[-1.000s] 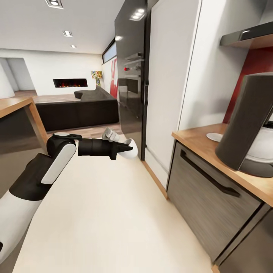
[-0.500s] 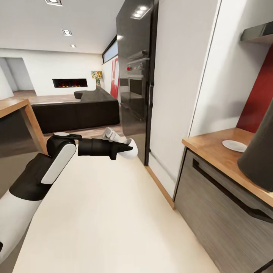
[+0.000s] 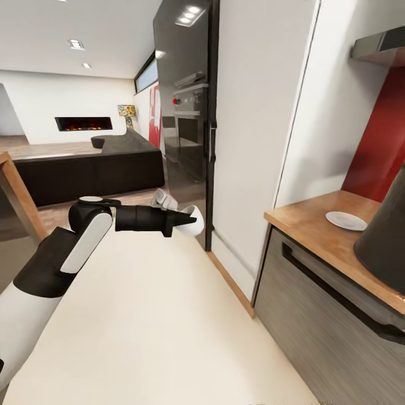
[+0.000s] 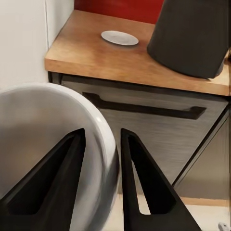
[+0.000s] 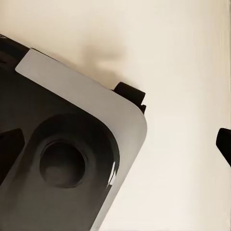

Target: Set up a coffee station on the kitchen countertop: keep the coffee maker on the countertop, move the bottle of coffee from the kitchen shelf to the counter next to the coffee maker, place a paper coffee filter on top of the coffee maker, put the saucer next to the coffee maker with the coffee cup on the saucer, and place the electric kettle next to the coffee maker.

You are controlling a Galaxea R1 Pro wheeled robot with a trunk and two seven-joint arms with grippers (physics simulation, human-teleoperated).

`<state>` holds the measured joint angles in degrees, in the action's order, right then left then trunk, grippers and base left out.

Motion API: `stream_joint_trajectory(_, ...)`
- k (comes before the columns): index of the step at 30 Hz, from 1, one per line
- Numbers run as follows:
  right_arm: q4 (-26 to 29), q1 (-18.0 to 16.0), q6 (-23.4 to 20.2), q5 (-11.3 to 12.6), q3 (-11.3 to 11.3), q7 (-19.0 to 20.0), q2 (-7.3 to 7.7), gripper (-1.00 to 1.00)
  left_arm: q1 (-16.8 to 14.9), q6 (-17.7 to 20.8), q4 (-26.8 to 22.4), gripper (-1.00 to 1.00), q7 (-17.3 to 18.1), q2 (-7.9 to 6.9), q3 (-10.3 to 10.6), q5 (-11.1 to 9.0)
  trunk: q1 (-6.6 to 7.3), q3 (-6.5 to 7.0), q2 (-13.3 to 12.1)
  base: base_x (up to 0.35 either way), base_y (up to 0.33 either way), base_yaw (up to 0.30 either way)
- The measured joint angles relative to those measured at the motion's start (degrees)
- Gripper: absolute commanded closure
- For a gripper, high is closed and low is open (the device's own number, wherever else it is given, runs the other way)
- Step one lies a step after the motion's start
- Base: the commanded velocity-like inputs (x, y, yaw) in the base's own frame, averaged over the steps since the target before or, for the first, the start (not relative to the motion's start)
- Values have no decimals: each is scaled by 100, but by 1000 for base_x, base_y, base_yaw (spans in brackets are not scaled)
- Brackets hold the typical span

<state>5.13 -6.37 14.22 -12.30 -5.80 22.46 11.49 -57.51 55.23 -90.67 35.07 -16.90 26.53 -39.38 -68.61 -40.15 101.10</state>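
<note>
coffee maker (image 3: 388, 236) cut off at frame edge, kitchen shelf (image 3: 379, 46) likewise, cup partly hidden by the gripper

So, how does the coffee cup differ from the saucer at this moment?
The coffee cup is held in the left gripper, up in the air over the floor, while the saucer lies on the kitchen countertop, beside the dark coffee maker. The coffee cup is deep and rounded; the saucer is flat and shallow. The coffee cup is tipped sideways; the saucer lies level. Both are white.
</note>
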Motion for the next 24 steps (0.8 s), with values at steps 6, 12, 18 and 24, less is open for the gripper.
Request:
stream_joint_trajectory(6,0,0,-1,0,0,0,0,-100,-1,0,0,100,0,-2,0,0,0,0,0,7,2,-282)
stream_joint_trajectory(12,0,0,-1,0,-1,0,0,-100,-1,0,0,100,0,-2,0,0,0,0,0,1,0,-284)
stream_joint_trajectory(18,0,0,-1,0,-1,0,0,-100,-1,0,0,100,0,-3,-1,0,0,0,0,0,0,-249)
stream_joint_trajectory(24,-2,-2,6,-1,-1,0,0,-100,-1,1,-2,100,-1,-4,-1,-1,0,0,0,5,24,-47)
